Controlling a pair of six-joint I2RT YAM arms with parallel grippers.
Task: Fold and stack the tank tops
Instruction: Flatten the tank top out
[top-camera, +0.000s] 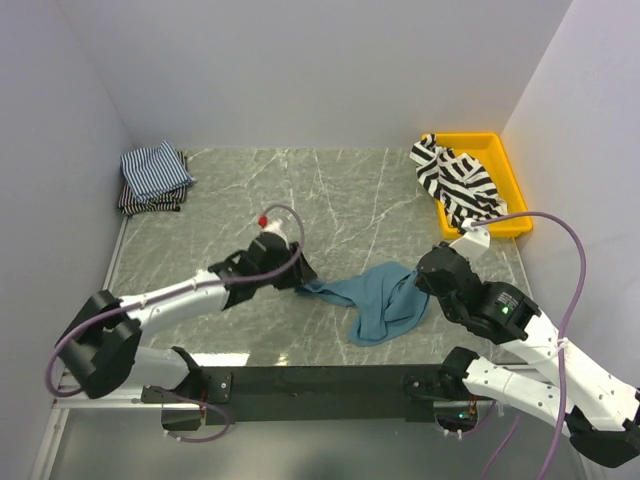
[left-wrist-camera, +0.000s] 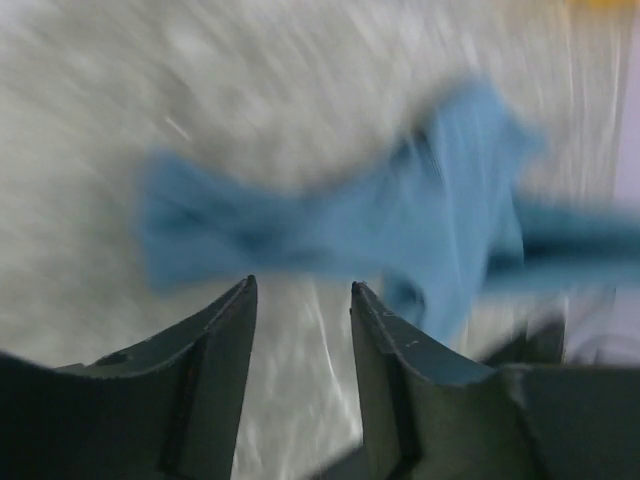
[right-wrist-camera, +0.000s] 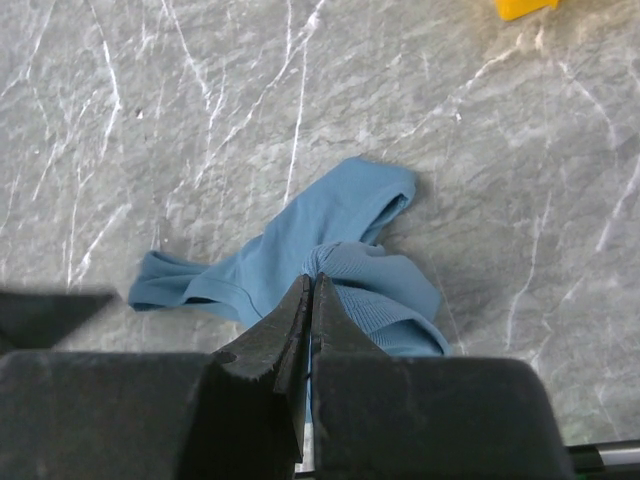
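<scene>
- Closest to the near edge, right of the middle, the jaws of the right arm (right-wrist-camera: 310, 300) are seen pressed together. A raised fold of the teal tank top (right-wrist-camera: 330, 235) is pinched at their tips. This hold is judged to be taken so that this side of the garment can be lifted or pulled flat.
- The teal tank top is found crumpled and unfolded on the bench (top-camera: 330, 190), near the near edge and a little right of centre. One narrow end is drawn out toward the left.
- Just beside that narrow end, the jaws of the left arm (left-wrist-camera: 300, 300) are held apart with nothing caught between them. The wrist view is blurred, but the cloth is shown ahead of the tips and not within the gap. They are probably placed there so that the opposite end can be taken and the garment stretched between the two arms.
- Folding of this top is judged not yet begun.
- At the far right corner a yellow tray (top-camera: 512, 185) is set. The black-and-white striped tank top (top-camera: 458, 180) is heaped in it unfolded, with part spilled over the rim on the side toward the middle of the bench. Nothing else can be made out inside.
- At the far left corner the folded finely striped tank tops (top-camera: 152, 175) are stacked. This is judged to be the pile to which finished tops are added.
</scene>
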